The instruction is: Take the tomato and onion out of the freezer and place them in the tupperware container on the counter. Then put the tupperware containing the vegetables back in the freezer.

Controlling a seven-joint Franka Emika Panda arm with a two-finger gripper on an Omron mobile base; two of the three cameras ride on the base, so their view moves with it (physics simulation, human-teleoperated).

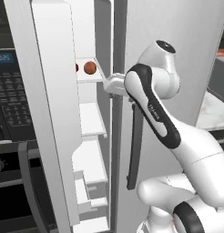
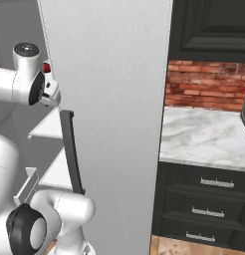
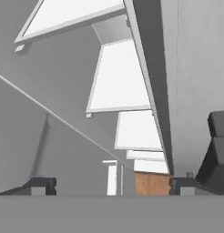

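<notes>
Freezer [image 1: 93, 132] shelves face the wide-open, empty hand [image 3: 111, 185].

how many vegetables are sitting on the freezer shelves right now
2, both on the upper shelf of the freezer: the orange-brown onion, and left of it the red tomato, mostly hidden behind the door. More could be hidden there.

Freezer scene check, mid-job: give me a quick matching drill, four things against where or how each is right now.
Things:
1. onion
2. gripper
3. counter
4. dark handle

Places or states:
A. below the red brick wall
B. runs vertically down the closed door
C. on an upper freezer shelf, beside the tomato
D. open, holding nothing

Pairs: 1-C, 2-D, 3-A, 4-B
</notes>
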